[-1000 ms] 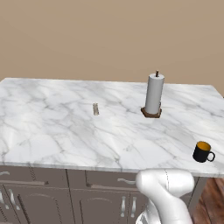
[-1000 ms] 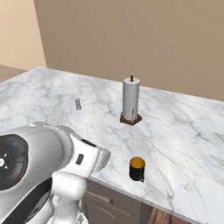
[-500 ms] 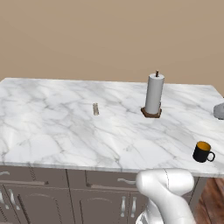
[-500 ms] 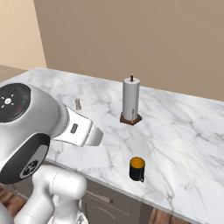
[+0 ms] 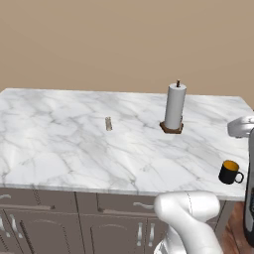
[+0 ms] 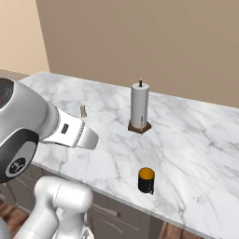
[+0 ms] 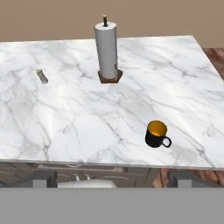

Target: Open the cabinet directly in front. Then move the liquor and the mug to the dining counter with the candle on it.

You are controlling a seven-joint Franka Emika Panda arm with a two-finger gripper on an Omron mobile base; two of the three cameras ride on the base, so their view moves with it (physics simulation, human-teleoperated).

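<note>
While the tool [image 7: 112,181] hangs released above the table's [image 7: 78,113] near edge, the mug [image 7: 157,134] stands ahead and right of it, well apart from the towel roll [image 7: 106,46] and candle [image 7: 42,76].

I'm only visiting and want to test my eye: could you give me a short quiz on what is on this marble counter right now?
1. True or false: the mug stands upright on the dining counter.
2. Which thing is tallest? A) the candle B) the paper-towel roll C) the mug
3. Fill in: the mug stands near the counter's ____ edge, on the robot's side.

Key: 1 true. 2 B. 3 front.
</note>
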